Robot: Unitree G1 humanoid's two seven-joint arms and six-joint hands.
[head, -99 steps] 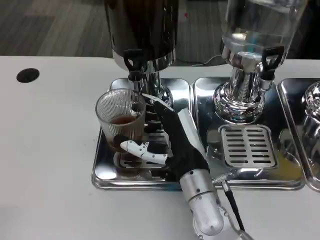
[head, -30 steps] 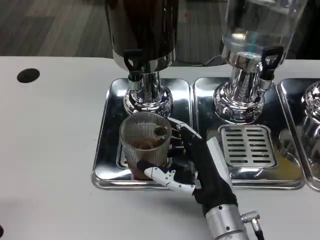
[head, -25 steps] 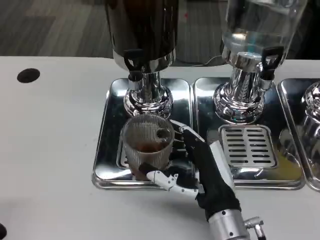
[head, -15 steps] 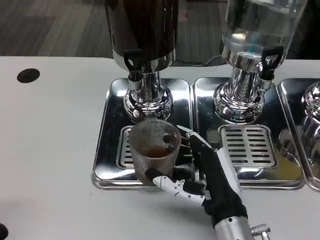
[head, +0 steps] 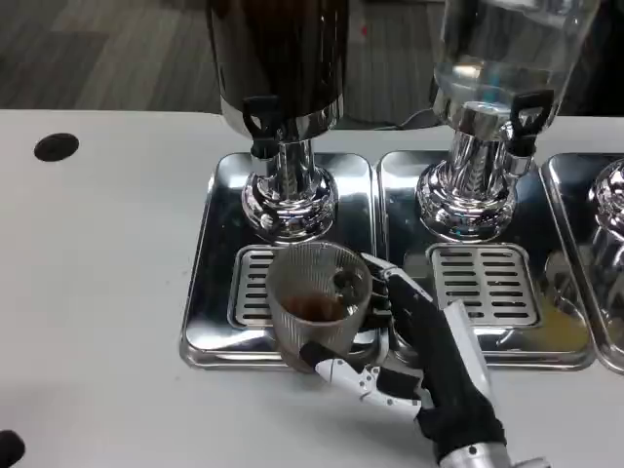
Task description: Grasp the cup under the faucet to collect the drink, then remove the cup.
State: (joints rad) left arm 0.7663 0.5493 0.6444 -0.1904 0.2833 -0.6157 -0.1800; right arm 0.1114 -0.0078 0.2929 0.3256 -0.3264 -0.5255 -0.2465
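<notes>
A ribbed clear cup [head: 318, 304] with a little brown drink in it is held by my right hand [head: 424, 354], whose thumb wraps the cup's near side and whose fingers lie behind it. The cup sits over the front edge of the left drip tray [head: 210, 292], well in front of the dark dispenser's black faucet [head: 261, 125]. Whether the cup's base touches the tray is hidden.
A second dispenser with clear liquid and its faucet [head: 525, 117] stands at the right over its own drip tray [head: 487, 283]. A third tray edge [head: 600, 224] shows at far right. A black hole [head: 56, 146] marks the table at left. White table lies in front.
My right hand has drawn the cup away from under the dark dispenser's faucet, toward me and slightly right, to the tray's front edge.
</notes>
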